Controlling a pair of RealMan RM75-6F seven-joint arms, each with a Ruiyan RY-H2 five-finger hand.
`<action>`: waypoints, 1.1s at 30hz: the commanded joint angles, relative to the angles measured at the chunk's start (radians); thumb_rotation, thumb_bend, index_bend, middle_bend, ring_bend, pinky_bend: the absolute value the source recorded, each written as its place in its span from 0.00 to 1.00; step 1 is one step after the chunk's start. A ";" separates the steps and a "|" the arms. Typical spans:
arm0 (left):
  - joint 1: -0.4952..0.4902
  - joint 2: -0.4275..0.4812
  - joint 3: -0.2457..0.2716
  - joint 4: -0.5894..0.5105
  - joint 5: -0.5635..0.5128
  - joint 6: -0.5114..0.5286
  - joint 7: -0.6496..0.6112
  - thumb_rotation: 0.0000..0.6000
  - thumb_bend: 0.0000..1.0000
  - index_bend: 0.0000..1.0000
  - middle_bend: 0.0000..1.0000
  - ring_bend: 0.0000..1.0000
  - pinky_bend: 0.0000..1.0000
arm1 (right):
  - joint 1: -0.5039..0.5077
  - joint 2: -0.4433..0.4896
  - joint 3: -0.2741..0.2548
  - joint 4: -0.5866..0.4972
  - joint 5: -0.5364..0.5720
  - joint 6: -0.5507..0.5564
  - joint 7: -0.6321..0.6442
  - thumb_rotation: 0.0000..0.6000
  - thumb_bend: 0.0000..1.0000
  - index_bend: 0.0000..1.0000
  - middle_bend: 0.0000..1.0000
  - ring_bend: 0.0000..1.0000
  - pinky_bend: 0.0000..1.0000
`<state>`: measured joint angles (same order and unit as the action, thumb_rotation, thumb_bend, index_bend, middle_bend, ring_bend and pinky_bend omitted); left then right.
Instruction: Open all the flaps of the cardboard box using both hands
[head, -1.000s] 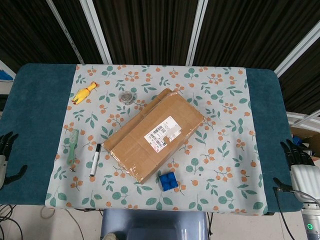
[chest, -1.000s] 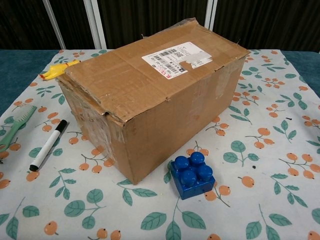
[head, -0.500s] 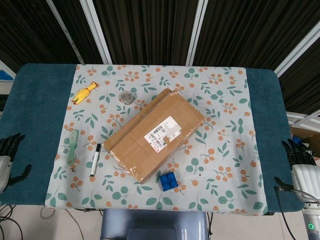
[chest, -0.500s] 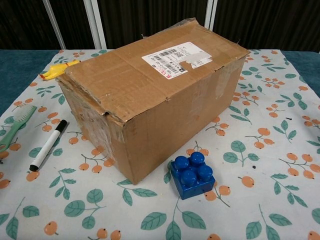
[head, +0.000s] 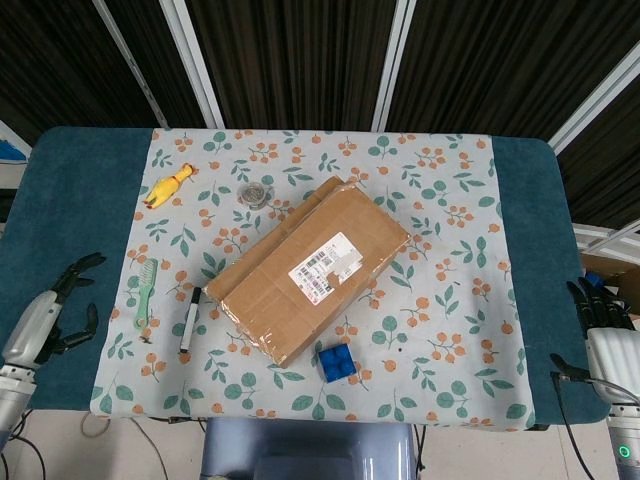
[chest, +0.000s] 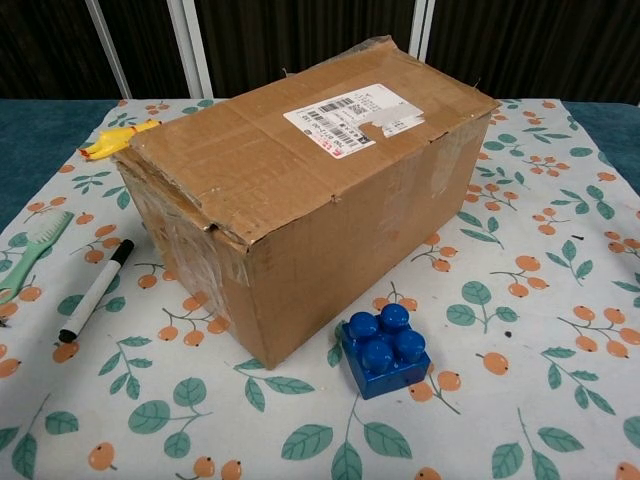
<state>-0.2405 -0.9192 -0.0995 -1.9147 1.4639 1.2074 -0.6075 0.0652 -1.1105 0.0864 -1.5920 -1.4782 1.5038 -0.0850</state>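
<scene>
On the middle of the worktop (head: 70, 200) I see the cardboard box (head: 312, 268), turned diagonal, its flaps closed. My left hand (head: 55, 310) is at the left edge with fingers spread apart and holding nothing. My right hand (head: 603, 340) is at the right edge, also empty, fingers apart. Both are well apart from the box.

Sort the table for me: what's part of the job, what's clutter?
Job:
brown cardboard box, flaps closed
left hand, open
right hand, open

Lying about:
blue toy brick
black-capped white marker
green comb
yellow rubber chicken
</scene>
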 joint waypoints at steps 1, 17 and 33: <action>-0.161 0.108 -0.071 -0.075 -0.103 -0.309 -0.372 1.00 0.69 0.07 0.11 0.05 0.22 | 0.001 -0.001 -0.001 0.001 0.000 -0.003 -0.002 1.00 0.00 0.00 0.06 0.13 0.21; -0.380 0.074 -0.242 0.039 -0.150 -0.694 -1.003 1.00 0.76 0.12 0.24 0.18 0.33 | 0.009 -0.018 -0.004 0.012 0.008 -0.023 -0.019 1.00 0.00 0.00 0.06 0.13 0.21; -0.443 -0.046 -0.254 0.098 -0.162 -0.778 -1.061 1.00 0.75 0.10 0.15 0.09 0.15 | 0.011 -0.021 -0.003 0.020 0.013 -0.026 -0.018 1.00 0.00 0.00 0.07 0.13 0.21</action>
<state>-0.6698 -0.9385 -0.3572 -1.8332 1.3228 0.4376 -1.7075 0.0764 -1.1320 0.0830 -1.5727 -1.4648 1.4776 -0.1034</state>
